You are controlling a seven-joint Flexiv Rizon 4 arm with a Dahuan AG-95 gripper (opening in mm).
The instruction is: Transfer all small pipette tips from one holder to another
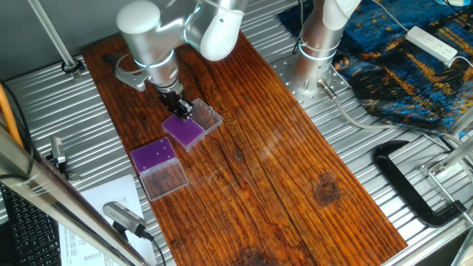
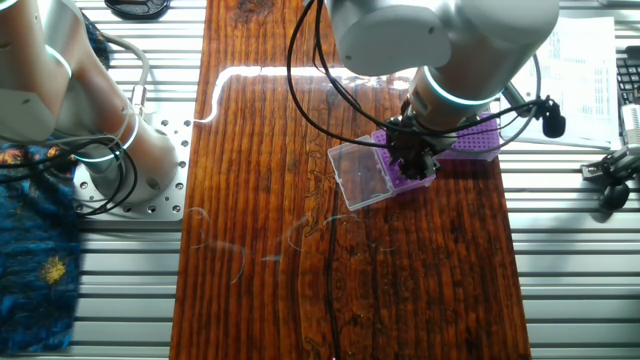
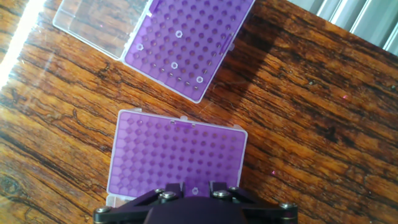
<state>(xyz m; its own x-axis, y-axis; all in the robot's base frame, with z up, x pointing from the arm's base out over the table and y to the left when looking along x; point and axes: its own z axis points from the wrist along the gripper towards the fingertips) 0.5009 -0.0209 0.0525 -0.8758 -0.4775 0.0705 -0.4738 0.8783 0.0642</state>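
Two purple grid holders lie on the wooden table. In the hand view the far holder (image 3: 186,46) carries several small pipette tips (image 3: 174,64), seen as pale rings, and its clear lid (image 3: 99,25) lies open to the left. The near holder (image 3: 177,152) has one tip (image 3: 194,190) seated in its front row. My gripper (image 3: 194,186) is open just above that row, one finger on each side of this tip and apart from it. In the fixed views the gripper (image 1: 182,112) (image 2: 413,165) hangs over the near holder (image 1: 185,131) (image 2: 405,180).
The far holder (image 1: 154,157) with its clear lid (image 1: 166,181) lies toward the table's left edge. A second arm's base (image 1: 314,52) stands at the back. A black clamp (image 1: 414,185) and a blue patterned cloth (image 1: 399,59) lie to the right.
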